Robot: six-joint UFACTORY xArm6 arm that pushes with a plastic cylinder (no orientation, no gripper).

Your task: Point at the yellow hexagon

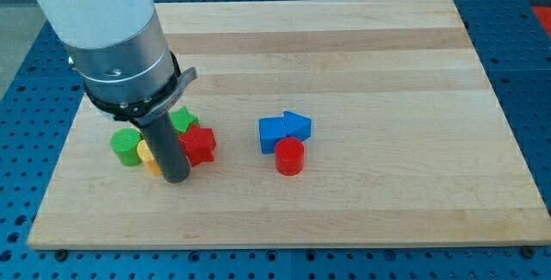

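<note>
Green cylinder (126,146) sits at the view's left, the yellow hexagon (148,155) pokes out just beside my tip (176,177), touching its left side, then the red star (200,145), and the blue blocks (284,128) well apart

A white robot arm (103,21) reaches down over a pale wooden bench (362,65) that rests on a blue perforated base (17,168), its dark rod planted among a cluster of blocks at the view's left. The tip (176,177) touches down just beside the yellow block (148,156), whose shape is mostly hidden by the rod. A green cylinder (126,146) sits at the cluster's left, a red star (199,145) at its right, a second green block (182,120) behind. Well apart, mid-bench, a blue cube (273,133), a blue triangle (298,125) and a red cylinder (289,156) huddle together.
</note>
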